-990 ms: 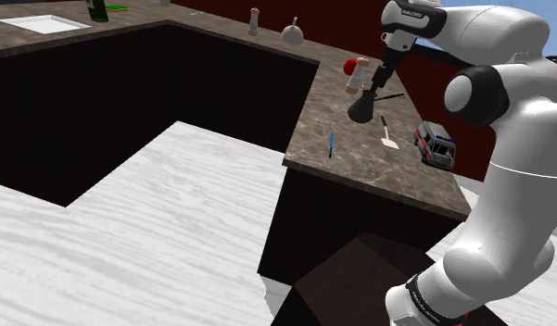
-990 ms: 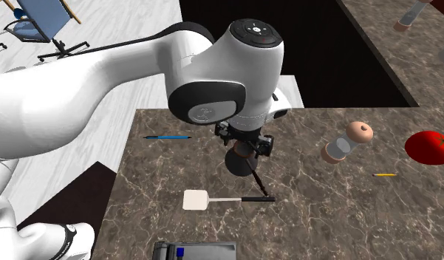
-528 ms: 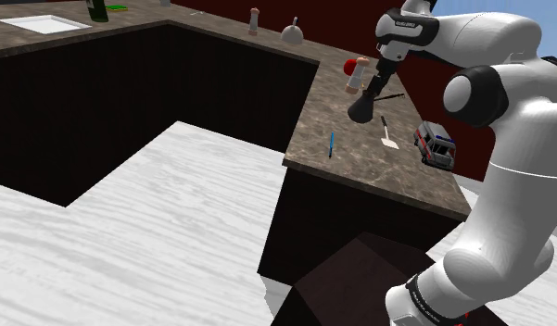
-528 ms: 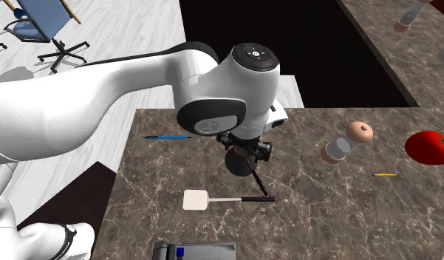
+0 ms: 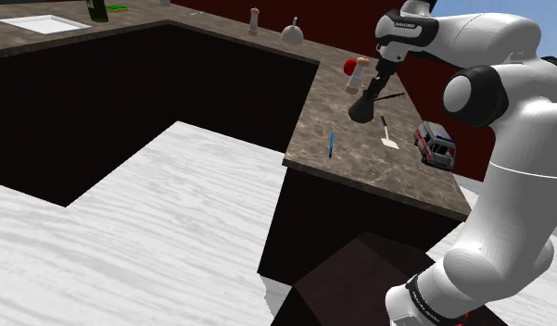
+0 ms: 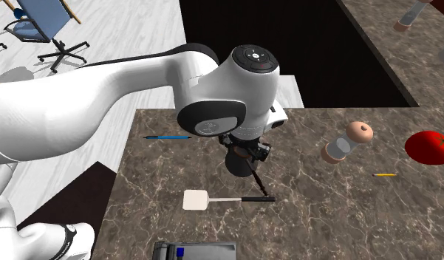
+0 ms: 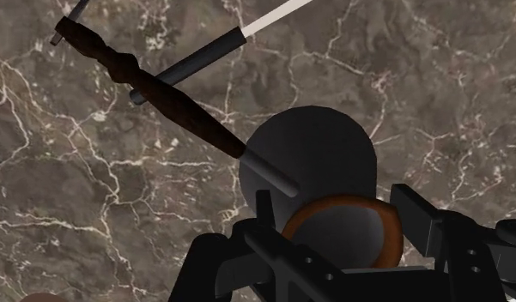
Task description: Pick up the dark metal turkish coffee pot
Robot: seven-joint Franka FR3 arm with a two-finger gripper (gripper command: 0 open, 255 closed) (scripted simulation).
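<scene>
The dark turkish coffee pot [image 5: 361, 109] stands upright on the brown marble counter [image 5: 360, 162], its long dark handle [image 6: 259, 185] pointing toward the white spatula. My black gripper [image 5: 370, 89] comes down on it from above. In the wrist view the gripper [image 7: 340, 216] straddles the pot's mouth, whose inside is copper-coloured. One fingertip [image 7: 264, 210] stands each side of the rim, but the gripper is not yet shut on the pot [image 7: 316, 146]. The turned handle [image 7: 144, 77] runs away from the fingers. In the second exterior view the arm's wrist hides most of the pot [image 6: 238, 163].
A white spatula [image 6: 196, 199] lies just past the handle's end, a blue pen [image 6: 167, 137] near the counter edge. A pepper mill [image 6: 346, 142], a red fruit [image 6: 428, 146] and a yellow pencil [image 6: 384, 174] lie further along. A toy van [image 5: 435, 144] stands by the arm.
The wrist has shifted slightly over the pot and the fingers are still open around its rim. The pot stands where it was.
</scene>
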